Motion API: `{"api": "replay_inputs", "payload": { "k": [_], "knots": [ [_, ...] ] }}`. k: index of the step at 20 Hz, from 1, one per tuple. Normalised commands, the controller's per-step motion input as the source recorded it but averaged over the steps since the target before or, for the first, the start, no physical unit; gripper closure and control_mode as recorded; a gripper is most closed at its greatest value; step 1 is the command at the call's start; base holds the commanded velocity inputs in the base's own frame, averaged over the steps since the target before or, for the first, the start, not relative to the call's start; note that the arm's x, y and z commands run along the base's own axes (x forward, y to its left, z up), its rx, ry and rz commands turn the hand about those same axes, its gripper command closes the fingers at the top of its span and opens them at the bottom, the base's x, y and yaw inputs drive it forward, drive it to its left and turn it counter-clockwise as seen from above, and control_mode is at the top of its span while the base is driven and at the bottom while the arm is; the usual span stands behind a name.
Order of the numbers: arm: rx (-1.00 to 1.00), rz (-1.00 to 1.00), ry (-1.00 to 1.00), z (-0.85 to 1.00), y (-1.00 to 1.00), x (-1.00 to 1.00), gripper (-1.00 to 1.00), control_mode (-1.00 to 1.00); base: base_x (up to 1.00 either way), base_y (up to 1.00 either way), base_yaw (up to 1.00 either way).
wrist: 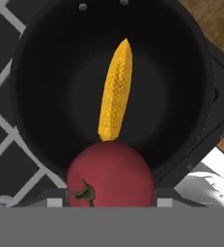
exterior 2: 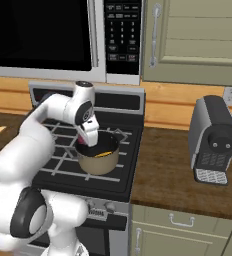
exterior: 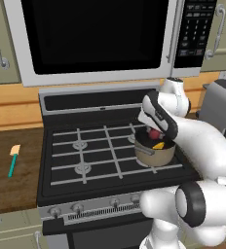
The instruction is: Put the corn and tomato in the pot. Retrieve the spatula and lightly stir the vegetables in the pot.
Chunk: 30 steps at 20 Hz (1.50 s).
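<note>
microwave (exterior: 93, 36): hangs above the stove, dark door, keypad on its right side.
stove (exterior: 85, 155): black gas range with grey grates; control knobs along the front edge.
counter (exterior 2: 188, 185): dark wood top on both sides of the stove.
coffee machine (exterior 2: 214, 140): grey and black, on the counter right of the stove, well apart from the pot.
arm (exterior: 202, 146): white, reaches forward and bends down over the stove's front right burner.
pot (exterior: 155, 151): tan saucepan with a dark inside, upright on the front right burner, directly under the hand.
gripper (exterior: 154, 132): pointing down at the pot mouth. In the hand view the tomato sits right at the fingertips, which show on either side of it. Looks pinched on the tomato, but finger contact is not visible, so cannot tell for certain.
spatula (exterior: 13, 159): teal handle, pale orange blade, flat on the counter left of the stove, blade toward the wall. Well apart from the pot and the gripper.
corn (wrist: 116, 91): yellow cob lying on the pot floor, roughly across the middle, one end pointing toward the tomato.
tomato (wrist: 110, 174): dark red with a green stem, at the gripper over the pot's near rim; in the hand view it overlaps the cob's near end. From the left base view it shows as red just above the pot rim, beside the yellow.
</note>
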Motion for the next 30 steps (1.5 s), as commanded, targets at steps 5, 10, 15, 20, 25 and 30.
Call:
{"api": "replay_inputs", "payload": {
  "k": [5,10,15,20,25,30],
  "knots": [
    [-0.09,-0.09,0.00,-0.62,-0.73,0.73,1.00,-1.00,0.00,0.00,0.00],
    [-0.02,0.00,-0.01,-0.38,0.02,0.29,1.00,-1.00,0.00,0.00,0.00],
    [0.00,0.00,0.00,-0.23,0.00,0.12,1.00,-1.00,0.00,0.00,0.00],
    [0.00,0.00,0.00,-0.27,0.00,0.19,1.00,-1.00,0.00,0.00,0.00],
    [0.00,0.00,0.01,-0.20,0.00,0.10,1.00,-1.00,0.00,0.00,0.00],
    [0.00,0.00,0.00,-0.03,0.00,0.00,-1.00,-1.00,0.00,0.00,0.00]
  ]
}}
